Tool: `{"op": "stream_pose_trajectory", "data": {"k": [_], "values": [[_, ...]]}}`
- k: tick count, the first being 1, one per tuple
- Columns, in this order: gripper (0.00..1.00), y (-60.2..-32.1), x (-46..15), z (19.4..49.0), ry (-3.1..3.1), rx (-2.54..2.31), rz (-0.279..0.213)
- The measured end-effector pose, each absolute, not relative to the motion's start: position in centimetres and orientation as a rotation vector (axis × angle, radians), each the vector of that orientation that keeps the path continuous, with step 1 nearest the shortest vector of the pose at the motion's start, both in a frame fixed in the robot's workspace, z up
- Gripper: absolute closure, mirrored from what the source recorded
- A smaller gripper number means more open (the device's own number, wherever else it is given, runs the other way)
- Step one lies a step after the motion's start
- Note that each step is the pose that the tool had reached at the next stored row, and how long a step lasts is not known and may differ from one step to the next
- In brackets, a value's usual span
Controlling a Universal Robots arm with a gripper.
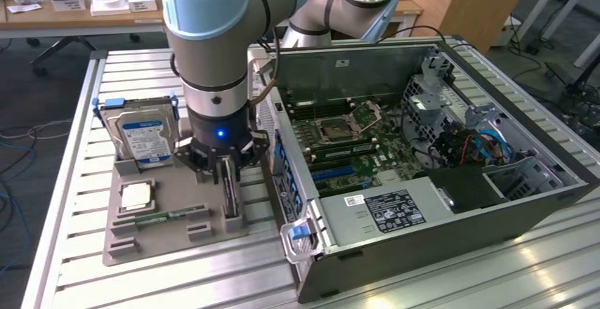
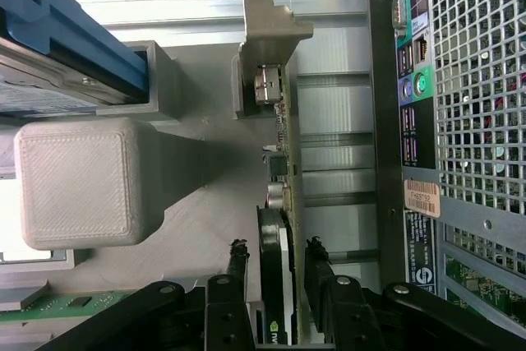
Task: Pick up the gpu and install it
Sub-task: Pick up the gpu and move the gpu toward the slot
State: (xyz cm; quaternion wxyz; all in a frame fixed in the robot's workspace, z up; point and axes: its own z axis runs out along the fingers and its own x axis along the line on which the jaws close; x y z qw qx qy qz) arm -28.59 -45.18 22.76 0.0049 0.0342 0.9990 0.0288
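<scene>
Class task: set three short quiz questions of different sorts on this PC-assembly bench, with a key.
1. True or false: the gpu lies flat on the tray.
2. The gripper is: A shut on nothing; B open, fingers flanking the gpu; C raised well clear of the tray.
3. Fill in: the hard drive stands toward the exterior view's ____ of the gpu.
Key: 1 false; 2 B; 3 left.
</scene>
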Motion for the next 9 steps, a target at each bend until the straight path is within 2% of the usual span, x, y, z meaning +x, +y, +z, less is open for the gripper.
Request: {"op": "stream_pose_trajectory", "data": {"k": [9], "values": [[0.58, -45.24, -28.54, 22.77, 3.129, 0.107, 0.090]]}}
